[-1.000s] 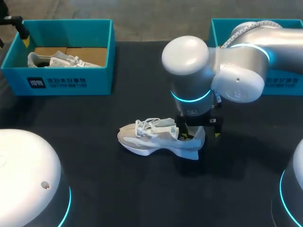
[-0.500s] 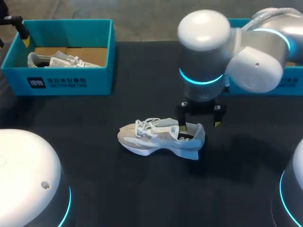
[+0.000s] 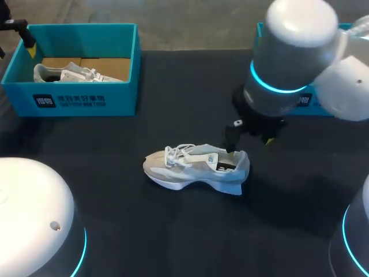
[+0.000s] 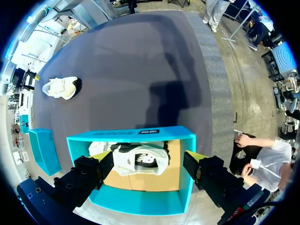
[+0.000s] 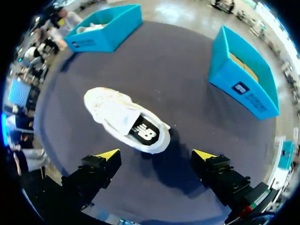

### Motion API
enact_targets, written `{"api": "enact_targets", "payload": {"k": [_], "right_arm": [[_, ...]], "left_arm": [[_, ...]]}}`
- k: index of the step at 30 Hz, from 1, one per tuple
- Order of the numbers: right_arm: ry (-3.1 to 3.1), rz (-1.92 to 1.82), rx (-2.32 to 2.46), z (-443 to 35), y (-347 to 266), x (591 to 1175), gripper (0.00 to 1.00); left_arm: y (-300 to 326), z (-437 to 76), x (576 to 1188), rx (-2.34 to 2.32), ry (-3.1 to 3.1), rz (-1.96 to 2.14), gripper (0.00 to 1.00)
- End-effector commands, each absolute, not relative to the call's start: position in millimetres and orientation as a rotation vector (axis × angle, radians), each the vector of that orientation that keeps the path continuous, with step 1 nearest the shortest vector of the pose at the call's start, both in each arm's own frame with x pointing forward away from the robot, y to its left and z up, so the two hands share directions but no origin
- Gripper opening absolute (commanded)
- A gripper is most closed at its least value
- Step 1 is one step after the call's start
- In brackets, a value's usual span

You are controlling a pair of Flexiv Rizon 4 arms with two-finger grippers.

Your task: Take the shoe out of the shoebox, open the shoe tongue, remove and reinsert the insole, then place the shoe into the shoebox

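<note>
Right hand [image 5: 156,154] now higher, off the shoe [image 3: 193,167], spread and empty; its long axis crosswise, toe leftward

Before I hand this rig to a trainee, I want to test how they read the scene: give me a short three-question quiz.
1. True or false: the right gripper is shut on the shoe lying on the table.
2. Where is the second shoe? A) in the shoebox under the left gripper; B) on the table beside the first; C) between the right gripper's fingers.
3. How many teal shoeboxes stand on the table?
Key: 1 false, it is open, with the shoe ahead of it. 2 A. 3 two, counting the other shoebox.
</note>
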State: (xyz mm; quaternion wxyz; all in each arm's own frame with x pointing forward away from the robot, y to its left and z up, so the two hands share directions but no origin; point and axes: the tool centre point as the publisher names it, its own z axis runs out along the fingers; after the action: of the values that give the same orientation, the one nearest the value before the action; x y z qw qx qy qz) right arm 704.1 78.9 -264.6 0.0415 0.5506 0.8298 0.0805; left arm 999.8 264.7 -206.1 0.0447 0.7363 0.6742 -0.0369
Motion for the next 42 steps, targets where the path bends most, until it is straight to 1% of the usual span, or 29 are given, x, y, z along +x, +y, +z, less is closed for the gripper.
{"api": "enact_targets", "payload": {"k": [1, 13, 32, 42], "right_arm": [[2.721, 0.47, 1.644, -256, 69, 695, 1.0], [2.914, 0.661, 1.189, -229, 74, 679, 1.0], [2.888, 0.675, 1.148, -225, 75, 681, 1.0], [2.708, 0.82, 0.905, -241, 39, 691, 1.0]], "left_arm": [[265, -206, 999, 2.25, 2.058, -0.108, 1.0], [265, -206, 999, 2.25, 2.058, -0.108, 1.0], [265, -206, 999, 2.25, 2.058, -0.108, 1.0], [265, -206, 999, 2.25, 2.058, -0.108, 1.0]]}}
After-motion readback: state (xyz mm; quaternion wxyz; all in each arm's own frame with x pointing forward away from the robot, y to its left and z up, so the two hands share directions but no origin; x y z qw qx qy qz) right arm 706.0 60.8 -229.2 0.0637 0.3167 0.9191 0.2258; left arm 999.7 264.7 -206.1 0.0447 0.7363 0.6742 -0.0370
